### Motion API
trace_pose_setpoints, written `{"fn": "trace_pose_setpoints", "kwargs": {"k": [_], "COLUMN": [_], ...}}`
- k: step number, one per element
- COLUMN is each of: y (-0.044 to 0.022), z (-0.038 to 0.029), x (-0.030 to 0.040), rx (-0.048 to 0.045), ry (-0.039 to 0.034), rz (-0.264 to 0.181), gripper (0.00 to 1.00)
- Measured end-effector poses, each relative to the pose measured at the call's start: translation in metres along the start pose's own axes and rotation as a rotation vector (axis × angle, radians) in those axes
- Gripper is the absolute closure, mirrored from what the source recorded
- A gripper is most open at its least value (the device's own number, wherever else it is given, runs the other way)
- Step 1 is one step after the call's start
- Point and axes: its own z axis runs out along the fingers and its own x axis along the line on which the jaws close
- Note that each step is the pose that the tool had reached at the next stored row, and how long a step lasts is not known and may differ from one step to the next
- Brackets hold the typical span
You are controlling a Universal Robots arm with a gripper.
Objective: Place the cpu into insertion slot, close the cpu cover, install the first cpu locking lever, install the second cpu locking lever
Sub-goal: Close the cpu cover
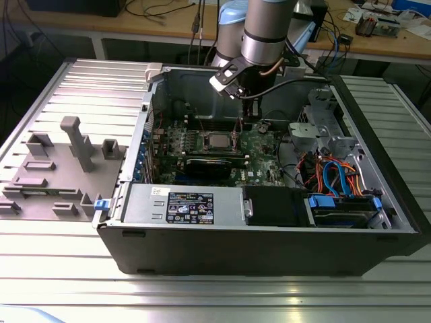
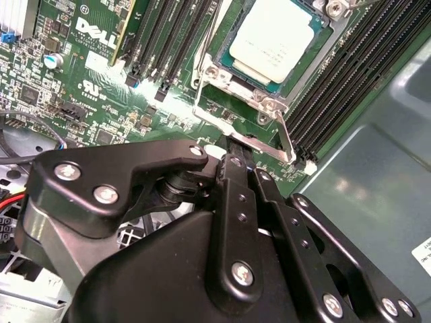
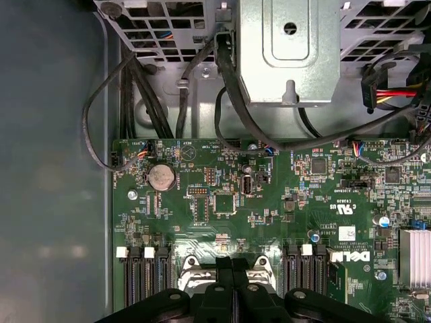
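gripper: black metal two-finger gripper (image 2: 237, 145), fingers together; tips at the insertion slot's corner, touching the edge of the raised silvery metal cpu cover (image 2: 286, 138); can't tell if it's pinched
cpu: small flat square chip, matte silver-grey metal lid (image 2: 275, 37), seated in the square silvery-rimmed insertion slot (image 1: 204, 141)
cpu cover: thin silvery metal frame plate (image 2: 316, 57), standing raised on its hinge beside the chip
board: glossy green motherboard (image 3: 222, 182), long black memory slots (image 2: 350, 74) either side of the socket, round silver coin cell (image 3: 161, 177)
case: dark grey steel tower case (image 1: 269, 249) on its side, open
surface: ribbed aluminium table (image 1: 202, 289); grey plastic fixture blocks (image 1: 74, 145) at the exterior view's left
room: wooden bench (image 1: 135, 23) behind, cables on it
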Motion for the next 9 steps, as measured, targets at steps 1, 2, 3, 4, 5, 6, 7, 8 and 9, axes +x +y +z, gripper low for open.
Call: {"fn": "trace_pose_setpoints", "kwargs": {"k": [1, 2, 3, 4, 5, 6, 7, 8, 9], "y": [-0.0001, -0.0001, -0.0001, -0.0002, -0.0005, -0.0008, -0.0012, -0.0018, -0.0029], "z": [0.0000, 0.0000, 0.0000, 0.0000, 0.0000, 0.0000, 0.0000, 0.0000, 0.0000], "x": [0.0000, 0.0000, 0.0000, 0.0000, 0.0000, 0.0000, 0.0000, 0.0000, 0.0000], "rx": [0.0000, 0.0000, 0.0000, 0.0000, 0.0000, 0.0000, 0.0000, 0.0000, 0.0000], "ry": [0.0000, 0.0000, 0.0000, 0.0000, 0.0000, -0.0001, -0.0001, 0.0000, 0.0000], "rz": [0.000, 0.000, 0.000, 0.000, 0.000, 0.000, 0.000, 0.000, 0.000], "gripper": [0.89, 0.89, 0.89, 0.89, 0.89, 0.89, 0.89, 0.89, 0.89]}}
